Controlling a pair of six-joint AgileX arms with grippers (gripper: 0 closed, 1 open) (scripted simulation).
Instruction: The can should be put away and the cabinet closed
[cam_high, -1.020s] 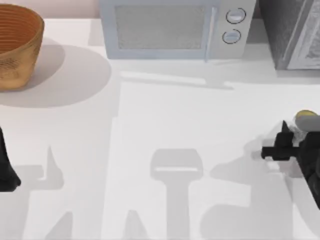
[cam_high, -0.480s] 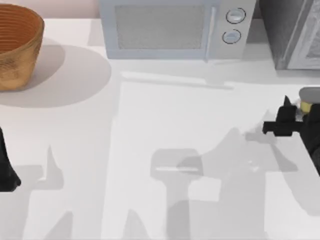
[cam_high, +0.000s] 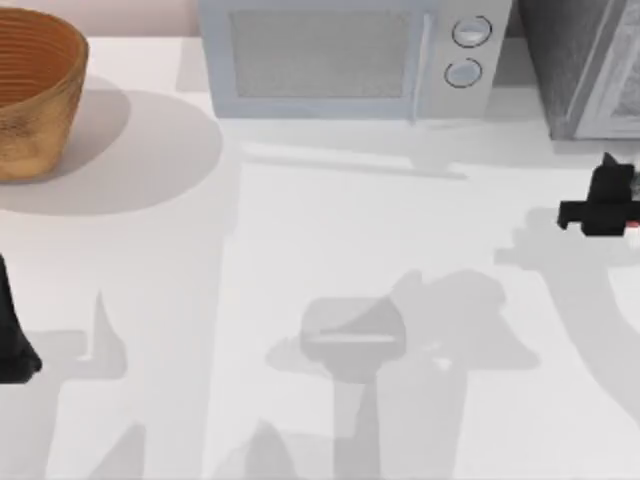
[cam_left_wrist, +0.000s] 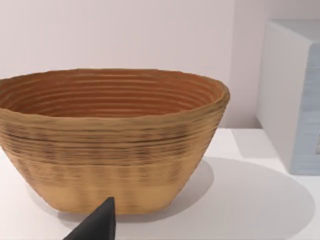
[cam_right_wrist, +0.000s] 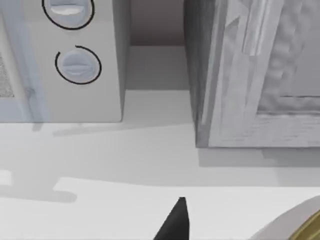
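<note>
My right hand (cam_high: 608, 200), clamped on the can (cam_right_wrist: 300, 227), hangs at the desk's (cam_high: 300, 260) right edge — the cabinet (cam_high: 585, 65) lies just beyond it.

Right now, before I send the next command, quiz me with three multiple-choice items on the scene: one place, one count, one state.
1. Where is the right gripper?
A. Beside the basket
B. At the table's right edge, in front of the cabinet
C. Above the microwave

2. How many round knobs does the microwave have?
A. One
B. Two
C. Four

3. How is the microwave door?
A. Shut
B. Wide open
C. Removed

Answers:
1 B: the right gripper is just before the cabinet, with the can by its finger; the left arm is parked at the left edge.
2 B: two knobs are stacked on the microwave.
3 A: the door lies flush with the front.
</note>
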